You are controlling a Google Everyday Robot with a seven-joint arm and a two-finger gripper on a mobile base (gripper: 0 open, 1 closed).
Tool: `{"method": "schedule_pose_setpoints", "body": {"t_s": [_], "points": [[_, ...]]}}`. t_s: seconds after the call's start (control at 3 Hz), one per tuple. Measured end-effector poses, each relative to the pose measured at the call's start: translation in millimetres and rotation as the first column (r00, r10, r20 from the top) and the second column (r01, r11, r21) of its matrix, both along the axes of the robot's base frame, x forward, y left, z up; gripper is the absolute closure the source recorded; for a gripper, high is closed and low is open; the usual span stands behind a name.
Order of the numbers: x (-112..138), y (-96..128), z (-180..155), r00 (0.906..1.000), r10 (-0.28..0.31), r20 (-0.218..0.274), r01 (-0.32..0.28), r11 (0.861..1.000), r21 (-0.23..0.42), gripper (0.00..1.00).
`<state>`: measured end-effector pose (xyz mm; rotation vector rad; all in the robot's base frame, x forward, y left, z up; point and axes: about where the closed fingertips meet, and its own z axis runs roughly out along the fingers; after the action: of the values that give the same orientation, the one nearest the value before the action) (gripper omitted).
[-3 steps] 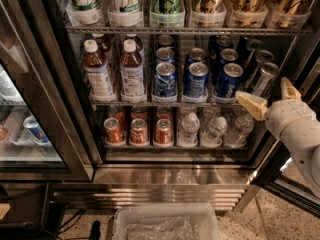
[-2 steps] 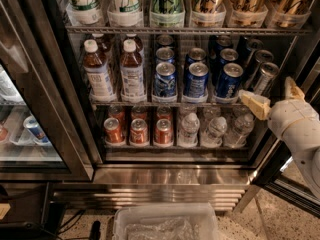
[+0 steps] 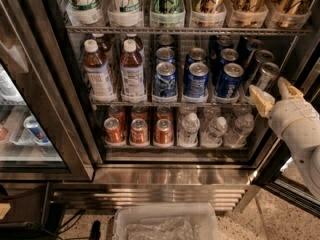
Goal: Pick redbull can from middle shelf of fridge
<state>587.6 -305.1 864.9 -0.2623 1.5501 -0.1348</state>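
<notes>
The redbull can [image 3: 265,75], at the right end of the middle shelf [image 3: 165,104], is judged light, slippery and easily dented — best gripped mid-body. The tool [image 3: 273,93] is held just beside it, spread open and empty.

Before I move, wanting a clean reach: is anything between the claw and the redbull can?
Nothing visible. The open claw hangs below-right of the redbull can, frontmost at the right end of the middle shelf.

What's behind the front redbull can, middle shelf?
Behind the redbull can: two more slim cans, lower parts covered; deeper unseen. Open pincer hovers at its right.
</notes>
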Motion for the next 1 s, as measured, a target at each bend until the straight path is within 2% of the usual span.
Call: {"method": "schedule_pose_setpoints", "body": {"t_s": [1.0], "points": [[15.4, -9.2, -12.2, 0.9984, -0.055, -0.007, 0.055, 0.998, -0.032, 0.34]]}}
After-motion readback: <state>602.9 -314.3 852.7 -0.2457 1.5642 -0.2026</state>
